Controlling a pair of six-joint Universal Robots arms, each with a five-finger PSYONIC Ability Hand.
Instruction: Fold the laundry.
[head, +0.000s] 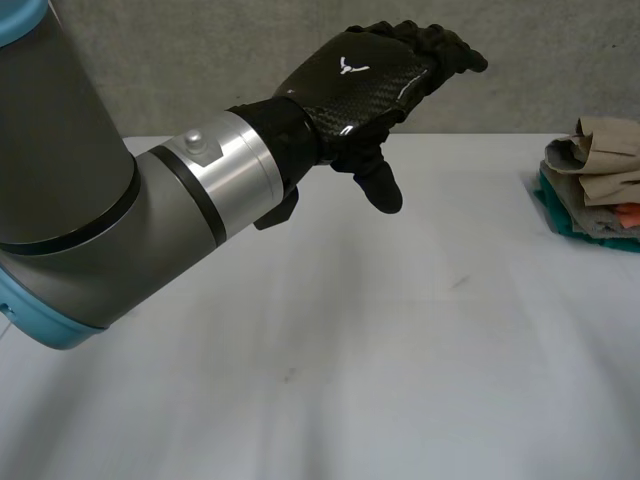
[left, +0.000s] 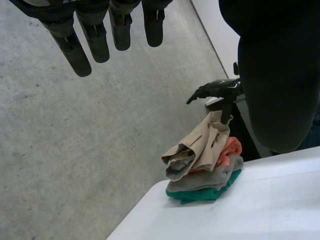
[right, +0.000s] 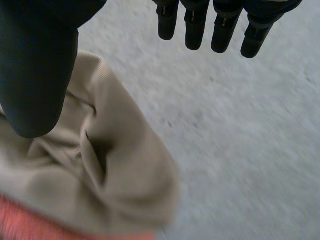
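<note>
A pile of folded laundry (head: 590, 190) sits at the table's far right edge. A crumpled beige garment (left: 200, 145) lies on top, over an orange piece (left: 231, 149), a grey piece (left: 205, 178) and a teal piece (left: 200, 194). My right hand (left: 215, 90) hovers just over the beige garment (right: 100, 175), its fingers (right: 222, 30) straight and spread from the thumb, holding nothing. My left hand (head: 360, 80) is raised above the middle of the white table (head: 350, 350), open and empty, well to the left of the pile.
My left forearm (head: 130, 220) reaches across the table's left side. A grey wall (left: 75, 150) lies beyond the table's far edge.
</note>
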